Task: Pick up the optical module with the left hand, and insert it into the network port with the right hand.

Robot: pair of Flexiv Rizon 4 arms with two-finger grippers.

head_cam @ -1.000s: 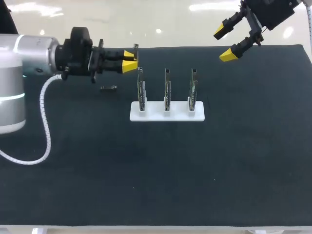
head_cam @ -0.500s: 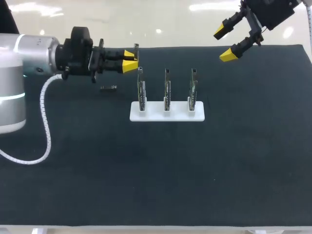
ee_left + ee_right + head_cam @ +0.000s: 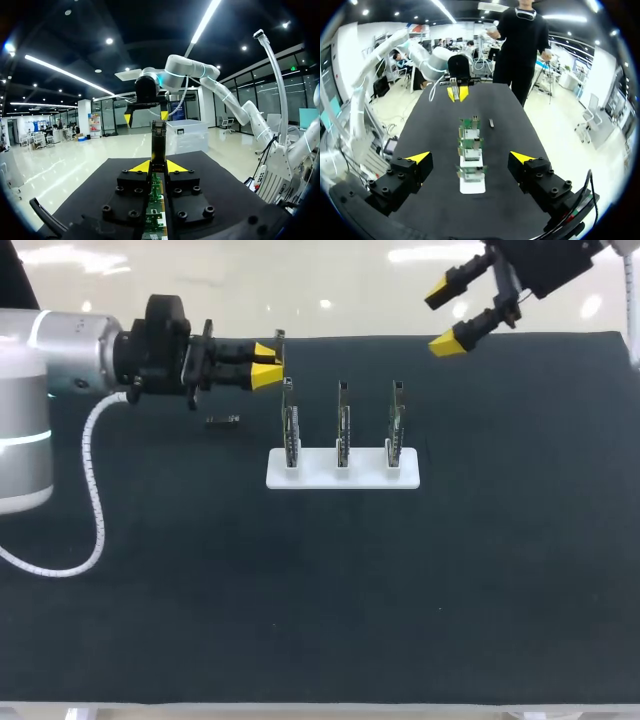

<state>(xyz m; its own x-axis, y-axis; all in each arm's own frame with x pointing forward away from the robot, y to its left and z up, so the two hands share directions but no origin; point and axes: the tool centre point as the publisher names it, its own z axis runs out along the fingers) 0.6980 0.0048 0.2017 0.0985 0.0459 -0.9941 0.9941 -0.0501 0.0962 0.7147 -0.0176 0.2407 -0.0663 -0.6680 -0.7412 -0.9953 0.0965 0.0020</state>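
My left gripper [image 3: 266,363] is over the mat's back left, just left of the leftmost circuit board, and is shut on a thin dark optical module [image 3: 158,142] that stands up between its yellow tips [image 3: 158,166]. Three upright green boards with network ports [image 3: 343,425] stand in a white base [image 3: 343,476] at mid-table. My right gripper [image 3: 441,318] hangs open and empty above the mat's far edge, right of the boards. In the right wrist view the boards [image 3: 470,145] lie ahead between its spread fingers [image 3: 470,158], with the left gripper [image 3: 457,93] beyond them.
A small dark part [image 3: 222,421] lies on the black mat [image 3: 320,590] to the left of the white base, also visible as the small dark part [image 3: 491,123] beside the boards. The mat covers most of the tabletop.
My right gripper has shifted a little to the left and farther back. The left arm and the module it holds have not moved.
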